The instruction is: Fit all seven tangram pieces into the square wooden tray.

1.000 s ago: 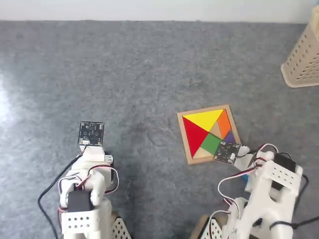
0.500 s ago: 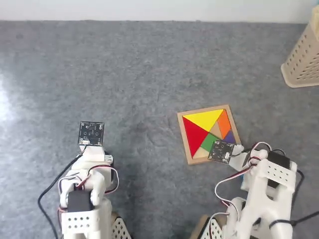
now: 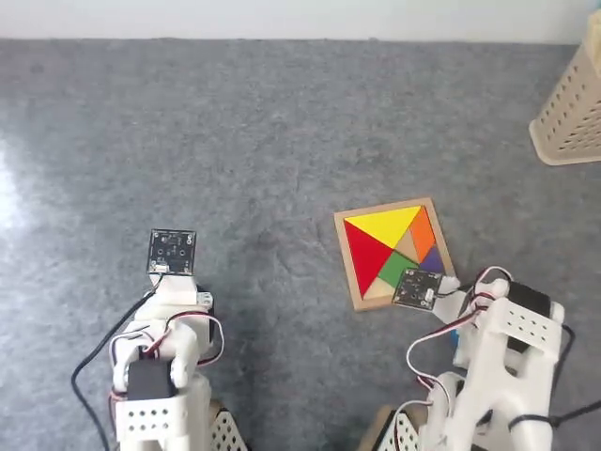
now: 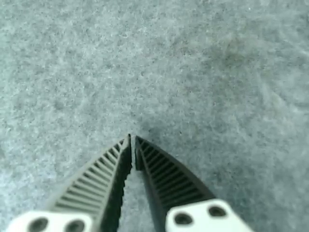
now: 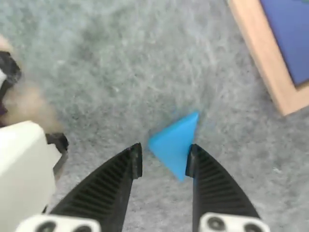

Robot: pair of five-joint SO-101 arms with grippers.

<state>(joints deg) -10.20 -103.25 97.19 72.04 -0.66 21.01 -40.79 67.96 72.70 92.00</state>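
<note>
The square wooden tray (image 3: 358, 282) lies right of centre and holds yellow (image 3: 385, 225), red (image 3: 364, 252), orange (image 3: 424, 235) and green (image 3: 394, 268) pieces. My right arm's wrist (image 3: 416, 288) hangs over the tray's near corner. In the right wrist view a blue triangle (image 5: 174, 145) lies on the carpet between the fingers of my right gripper (image 5: 164, 153), which stands open around it; one finger (image 5: 195, 159) touches its edge. The tray's rim (image 5: 260, 53) and a purple piece (image 5: 289, 34) show beyond. My left gripper (image 4: 132, 141) is shut and holds nothing, low over bare carpet at the near left.
A perforated beige basket (image 3: 571, 103) stands at the far right edge. Grey carpet (image 3: 235, 141) covers the table, with open room across the middle and the left.
The right arm's wrist has shifted a little to the left, over the tray's near corner. The left arm has kept still.
</note>
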